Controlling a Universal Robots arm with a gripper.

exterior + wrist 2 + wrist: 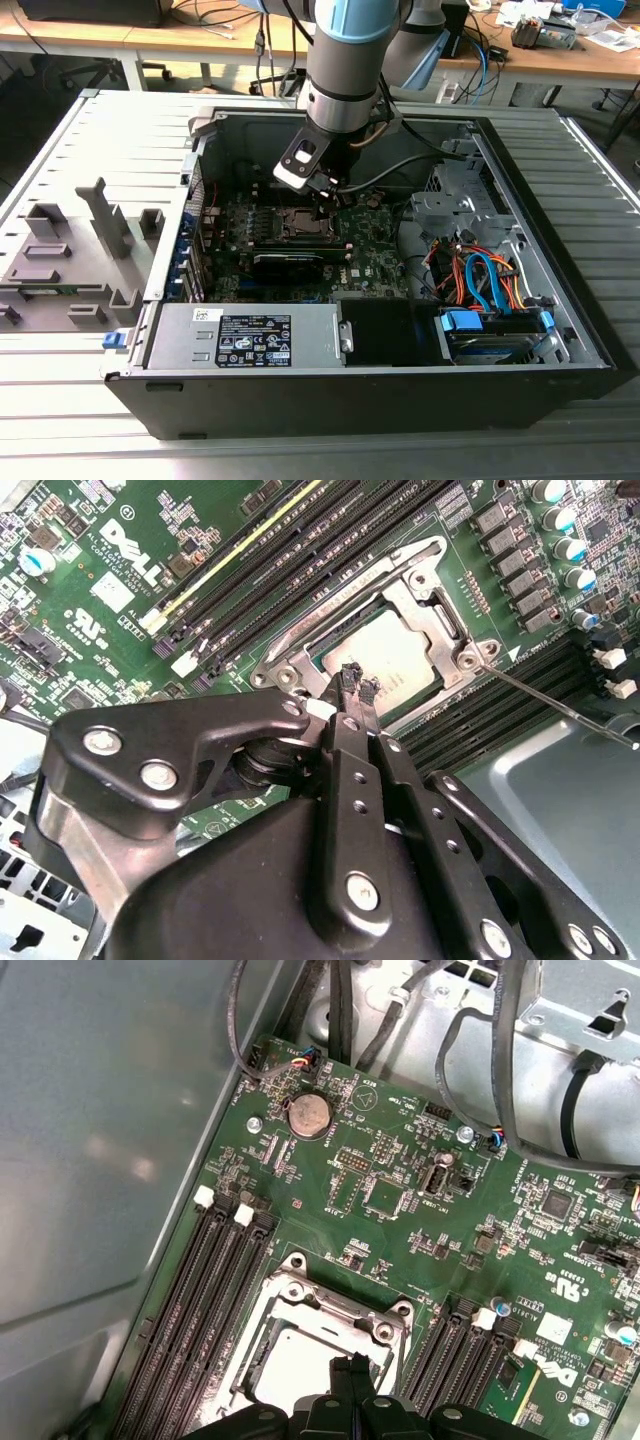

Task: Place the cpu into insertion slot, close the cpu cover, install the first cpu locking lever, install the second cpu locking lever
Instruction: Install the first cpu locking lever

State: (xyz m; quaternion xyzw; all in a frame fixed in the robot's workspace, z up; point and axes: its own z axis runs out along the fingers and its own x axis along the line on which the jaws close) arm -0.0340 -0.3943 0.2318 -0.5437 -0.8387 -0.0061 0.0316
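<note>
The gripper (pixel 357 683) hung low over the slot (pixel 297 222), its fingers (pixel 347 676) together with nothing seen between them, the tips just above the slot's near edge. The cpu (pixel 392 648) lay flat inside the slot, its silvery top showing through the window of the cover (pixel 430 610). The cover looked to be down around the chip, so the placing seemed done and the closing done or nearly so. One lever (pixel 560 708) stood out from a corner of the slot as a thin rod, unlatched.

The step in hand was likely seating the cover or starting on that lever. To do it well, the tips would need to bear on the cover's metal frame, not on the cpu's top. The push should be straight and gentle, so that the frame did not twist or shift the chip.

Memory slots (pixel 300 560) ran close along both sides of the slot, leaving little room for a sideways sweep. In the first wrist view a coin cell (pixel 308 1115) sat well beyond the slot, and dark cables (pixel 520 1080) looped past that. The grey case wall (pixel 100 1160) rose beyond the memory slots on one side. The free lever reached across those same slots towards that wall, which could cramp its swing.
</note>
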